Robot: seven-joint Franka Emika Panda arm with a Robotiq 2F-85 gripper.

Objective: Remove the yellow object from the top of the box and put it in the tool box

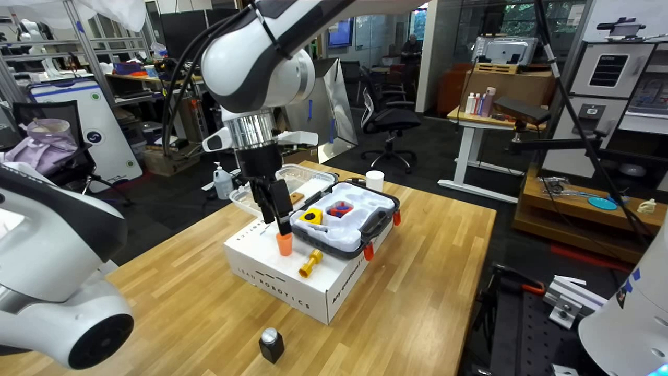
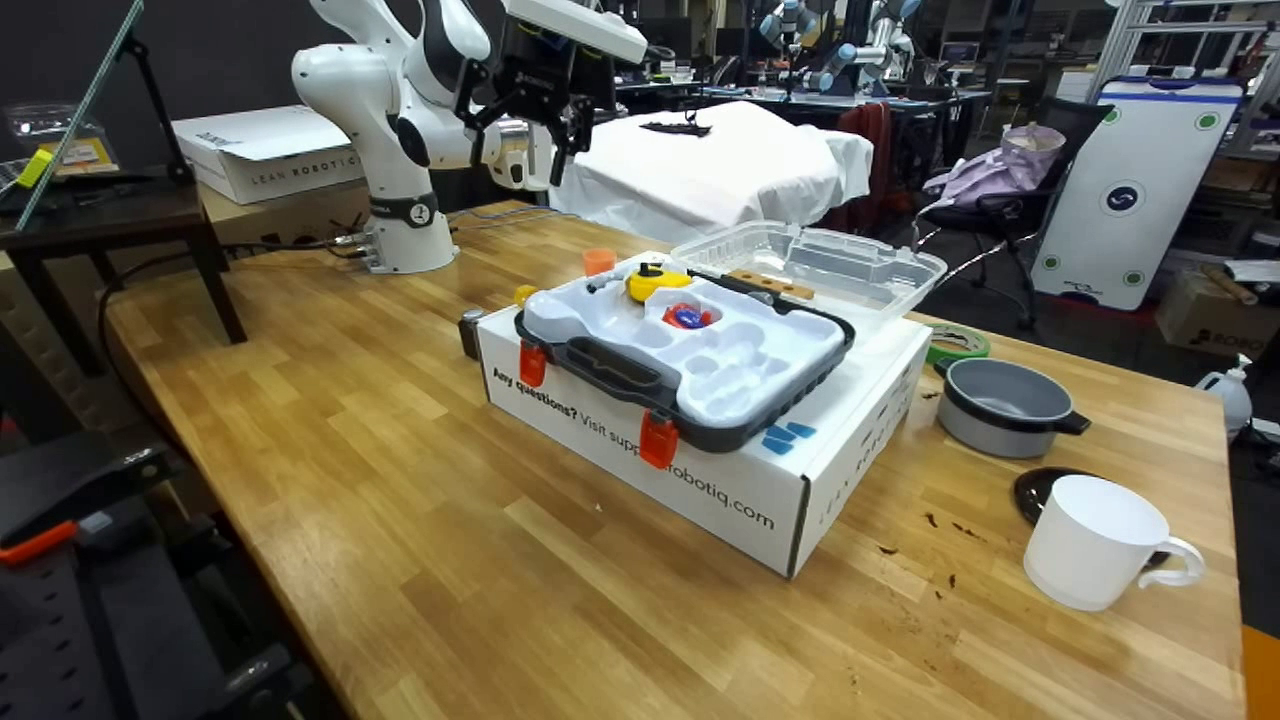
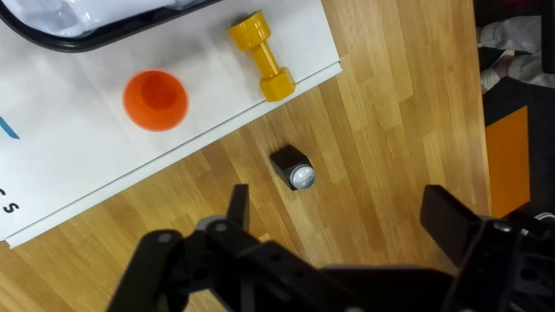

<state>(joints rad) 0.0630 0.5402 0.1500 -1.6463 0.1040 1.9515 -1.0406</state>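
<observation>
The yellow object (image 1: 311, 263), a bolt-like piece, lies on top of the white box (image 1: 282, 292) near its edge. It also shows in the wrist view (image 3: 265, 58) and partly, behind the tool box, in an exterior view (image 2: 524, 293). The tool box (image 2: 740, 375) sits open on the box, its clear lid (image 2: 830, 260) folded back. A yellow piece (image 2: 655, 283) and a red-and-blue piece (image 2: 688, 317) lie in its white insert. My gripper (image 3: 338, 199) is open and empty, high above the wooden table beside the box. It also shows in both exterior views (image 1: 276, 215) (image 2: 520, 165).
An orange cup (image 3: 156, 102) stands on the box beside the yellow object. A black silver-topped piece (image 3: 292, 168) stands on the table by the box. A grey pot (image 2: 1010, 400) and white mug (image 2: 1095, 545) stand beyond. A second white arm (image 1: 57, 261) is nearby.
</observation>
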